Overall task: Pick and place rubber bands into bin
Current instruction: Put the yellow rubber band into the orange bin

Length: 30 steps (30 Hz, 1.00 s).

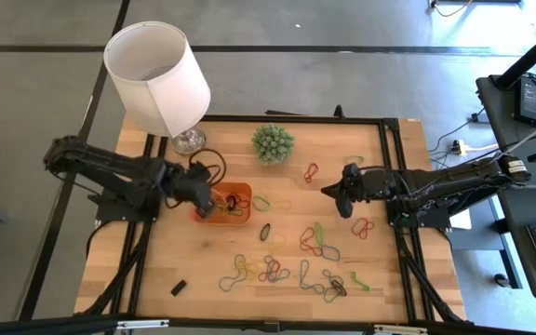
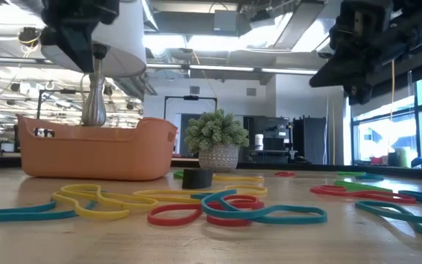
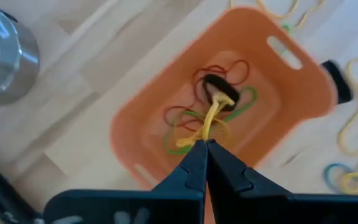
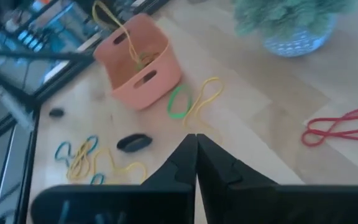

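From above: a handful of loops already inside the small shallow orange plastic bin (image 1: 223, 204), left of centre on the pale wooden bench (image 1: 156, 270). Far more still outside — thin flexible rubber bands (image 1: 277, 272) in yellow, teal, red, green and black, strewn across the near and right parts of the bench. Judged as early going, most of the work left. Left pincer (image 1: 205, 202) directly over the bin's left end; right pincer (image 1: 331, 191) hanging above bare wood right of centre, near a red loop. White drum lampshade (image 1: 159, 74) and small spiky green potted plant (image 1: 274, 143) at the far side.

From bench level: yellow, red and teal bands (image 2: 196, 209) lying flat in the foreground, overlapped and tangled in places, thin and limp. Orange bin (image 2: 97, 150) at left, walls low with rounded corners. Both arms raised clear of the surface.

From the left wrist: left pincer (image 3: 205, 144) clenched on a yellow rubber band (image 3: 211, 119), dangling stretched down into the bin (image 3: 291, 93) onto red, green and black loops resting on its floor. Release looks like the step in hand.

From the right wrist: right pincer (image 4: 196, 138) clenched, tips together, grasping nothing visible. Green and yellow loops (image 4: 191, 99) on the wood just beyond, close beside the bin (image 4: 138, 62).
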Tool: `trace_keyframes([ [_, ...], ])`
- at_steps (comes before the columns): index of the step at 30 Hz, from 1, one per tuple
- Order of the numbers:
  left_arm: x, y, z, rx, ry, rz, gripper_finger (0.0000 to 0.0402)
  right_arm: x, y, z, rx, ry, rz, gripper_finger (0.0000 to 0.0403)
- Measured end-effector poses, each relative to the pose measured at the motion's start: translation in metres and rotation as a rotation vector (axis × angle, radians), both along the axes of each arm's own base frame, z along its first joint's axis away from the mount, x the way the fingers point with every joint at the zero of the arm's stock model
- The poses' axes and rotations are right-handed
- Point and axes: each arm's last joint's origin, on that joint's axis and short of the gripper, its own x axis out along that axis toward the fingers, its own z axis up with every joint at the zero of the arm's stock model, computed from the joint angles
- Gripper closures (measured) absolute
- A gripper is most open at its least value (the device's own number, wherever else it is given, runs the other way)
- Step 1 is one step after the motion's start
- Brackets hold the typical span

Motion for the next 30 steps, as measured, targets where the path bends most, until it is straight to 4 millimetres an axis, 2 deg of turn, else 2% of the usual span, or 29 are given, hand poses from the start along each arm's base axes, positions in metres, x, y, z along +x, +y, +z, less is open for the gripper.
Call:
trace_keyframes([
  [4, -0.001, 0.016, -0.013, -0.003, 0.08, -0.048, 0.04, 0.0, -0.001, 0.001, 0.016, -0.016, -0.057, 0.0389],
  [9, -0.009, 0.029, -0.047, -0.088, 0.203, -0.082, 0.04, 0.002, -0.001, 0.0, 0.052, -0.028, -0.088, 0.0395],
  [12, -0.009, 0.033, -0.069, -0.142, 0.185, -0.11, 0.04, 0.004, -0.001, -0.002, 0.07, -0.025, -0.098, 0.0399],
  [15, -0.003, 0.035, -0.084, -0.164, 0.093, -0.155, 0.04, 0.008, -0.001, -0.005, 0.071, -0.02, -0.104, 0.0398],
  [20, 0.009, 0.038, -0.095, -0.131, 0.001, -0.248, 0.04, 0.016, -0.001, -0.011, 0.071, -0.012, -0.14, 0.0391],
  [30, 0.024, 0.038, -0.123, -0.088, 0.185, -0.471, 0.04, 0.03, 0.0, -0.022, 0.07, 0.0, -0.145, 0.039],
])
